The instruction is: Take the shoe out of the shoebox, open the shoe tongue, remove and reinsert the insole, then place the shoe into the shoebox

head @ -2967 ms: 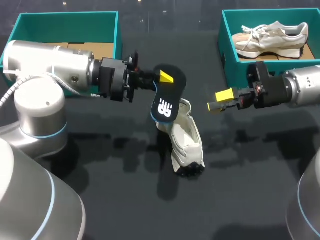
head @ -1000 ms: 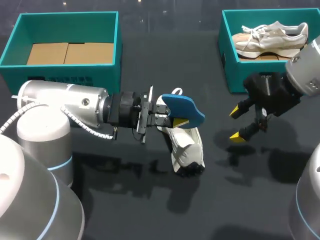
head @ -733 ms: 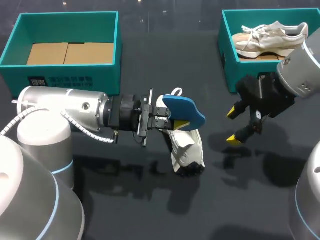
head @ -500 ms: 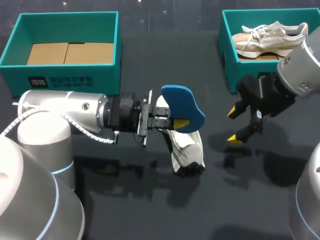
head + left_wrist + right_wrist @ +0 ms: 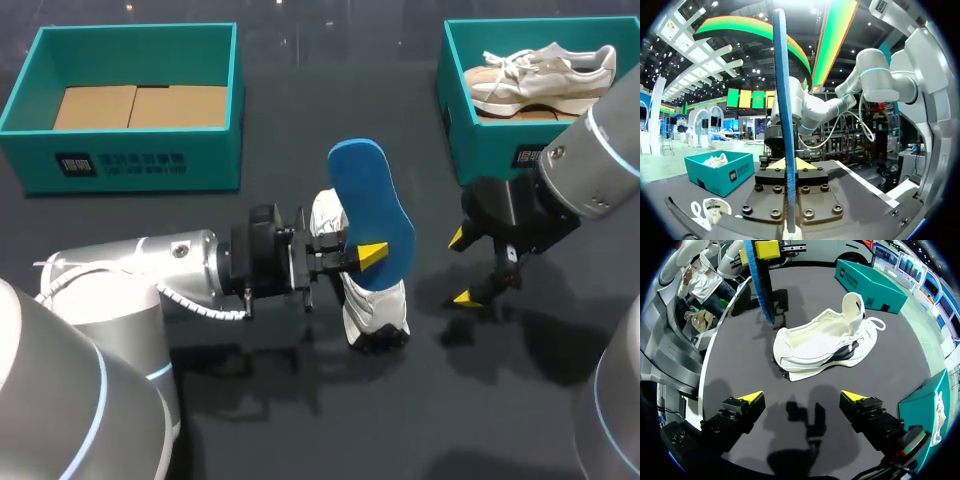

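Middle of the white laced sneaker [image 5: 375,310] covered by the flat blue foam insole [image 5: 370,200] in the head view, along with the far finger of the left gripper [image 5: 366,256]. At 2 o'clock, the teal cardboard shoebox on the right [image 5: 478,150] cut off by the edge, its near corner behind the right arm [image 5: 590,170]. From the left wrist, only a sliver of sneaker at the gripper's 8 o'clock.
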